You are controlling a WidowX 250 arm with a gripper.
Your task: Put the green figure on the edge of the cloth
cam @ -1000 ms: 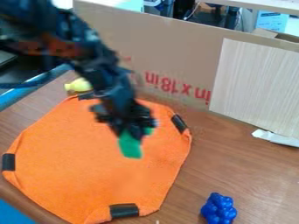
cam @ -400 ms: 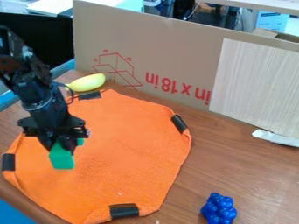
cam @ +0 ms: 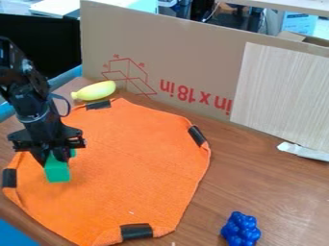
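Jaws grip blocky green figure [cam: 57, 173]; early release may miss edge of many-sided orange cloth [cam: 135, 158]. Folds may tip it.

Arm [cam: 29, 98] is showing black, built of chunky stacked segments. Upper part is looking blocky and uneven, small pale glints dotting it. Lower down, a rounded, barrel-like section is narrowing toward the wrist. Thin dark cable [cam: 69, 105] is bowing out beside it in a loose loop. Gripper [cam: 55, 157] is also showing black, with a wide crossbar [cam: 46, 141] sticking out both sides and two short dark fingers [cam: 62, 153] tapering below. Screws are staying too small to tell.
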